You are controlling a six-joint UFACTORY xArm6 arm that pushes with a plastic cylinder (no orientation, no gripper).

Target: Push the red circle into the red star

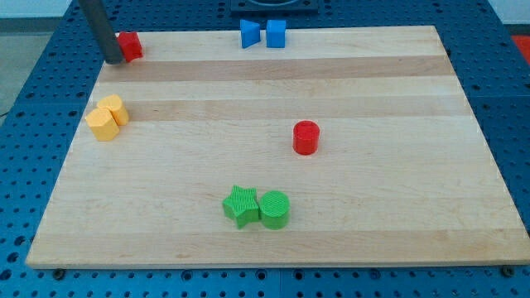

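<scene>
Blocks first, and the count is eight on the wooden surface (373, 207), in four colour pairs. Two reds: the red circle (305, 137) stands alone right of centre, and the red star (129, 45) sits up in the view's top-left corner, well apart from it. Two blues at the view's top edge, a blue block (249, 34) whose shape is hard to read and a blue block with a peaked top (276, 34) just beside it. Two yellows at the left edge, touching: a yellow heart (114, 108) and a yellow faceted block (103, 124). Two greens near the bottom, touching: green star (241, 206), green circle (274, 209). No jaws on this arm, just the rod: my tip (113, 60) sits at the red star's left side, far from the red circle.
</scene>
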